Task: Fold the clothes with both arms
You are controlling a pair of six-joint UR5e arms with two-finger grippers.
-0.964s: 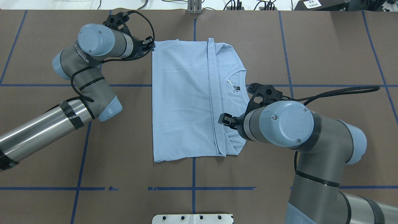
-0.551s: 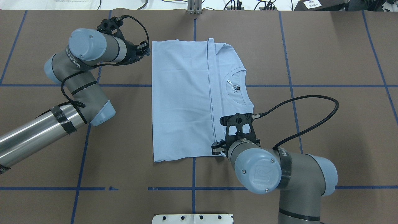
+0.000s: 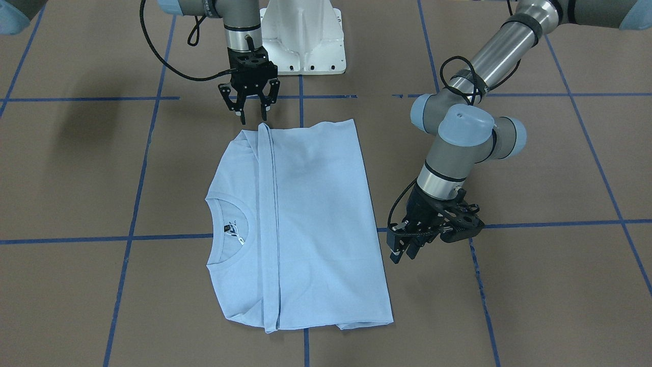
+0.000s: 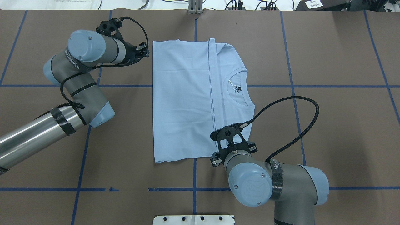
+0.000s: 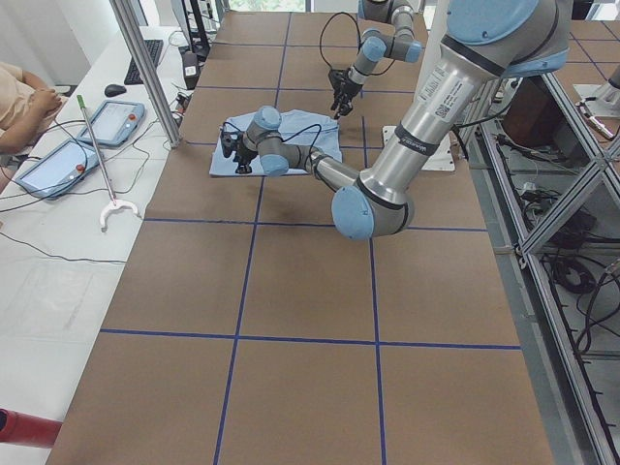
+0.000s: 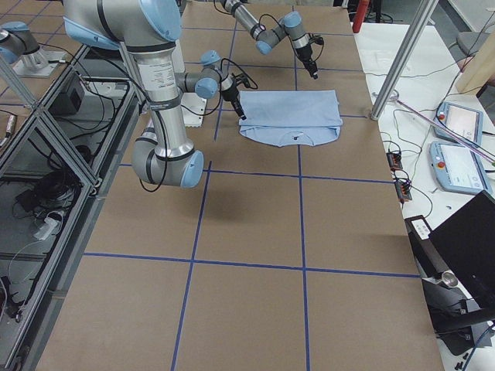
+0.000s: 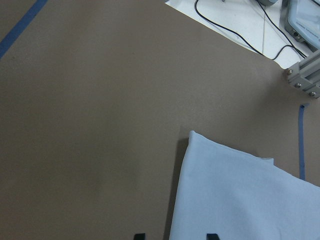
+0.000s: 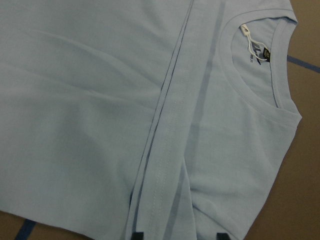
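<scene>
The light blue T-shirt (image 4: 181, 103) lies flat on the brown table, folded into a rectangle, with a folded strip running beside its collar and dark neck label (image 4: 238, 88). My left gripper (image 3: 403, 255) is open and hangs just off the shirt's edge near a far corner; the left wrist view shows that corner (image 7: 240, 200) by its fingertips. My right gripper (image 3: 252, 116) is open and points down at the shirt's edge nearest the robot's base, over the folded strip (image 8: 170, 150). Neither gripper holds cloth.
The white pedestal base (image 3: 305, 41) stands behind the shirt. Blue tape lines (image 4: 193, 189) cross the table. Beyond the far table edge are a metal post (image 5: 145, 68), tablets (image 5: 116, 121) and cables, and a person (image 5: 19, 97) sits at the side.
My right arm swung from over the collar side toward the robot's base, and its gripper now stands at the shirt's near edge. My left gripper drew slightly away from the shirt's corner.
</scene>
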